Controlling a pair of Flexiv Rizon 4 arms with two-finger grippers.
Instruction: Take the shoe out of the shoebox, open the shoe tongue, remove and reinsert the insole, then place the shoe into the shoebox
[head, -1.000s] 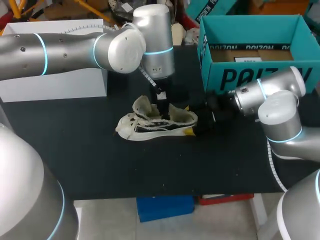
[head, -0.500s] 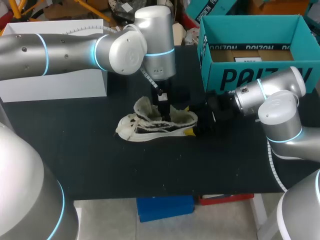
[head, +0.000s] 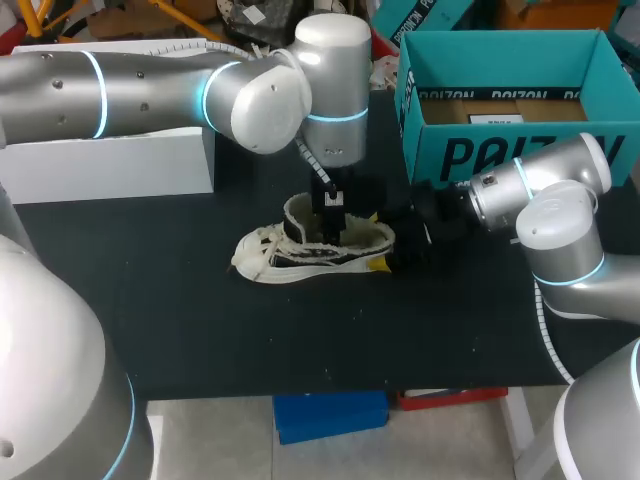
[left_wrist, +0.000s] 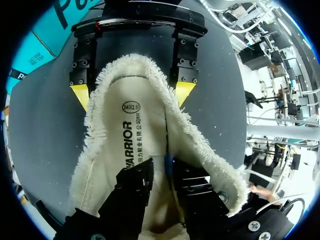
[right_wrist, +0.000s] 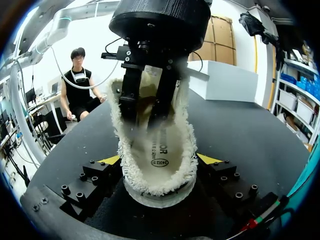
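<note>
Black table (head: 200, 320) carried the shoe (head: 290, 258) near its middle, resting on its sole. Toe pointed toward the white box (head: 110, 165) at the back left, heel toward the right arm. Teal shoebox (head: 520, 150) stood open at the back right, apart from the shoe, so the shoe was outside the box. Left arm came in from the left and hung straight down over the shoe's opening. Left gripper (left_wrist: 167, 167) had its dark fingers nearly together, over the fleecy insole (left_wrist: 135, 130) near its front end. Insole lay flat, printed side up: heel end down at the shoe's heel, front end toward the toe. Right gripper (right_wrist: 160, 160) lay low over the table at the heel. Its yellow tips were set wide, one on each side of the heel, both touching the fleece edge, so it was clamped on the shoe. Both grippers met at the shoe, left from above, right from behind.
</note>
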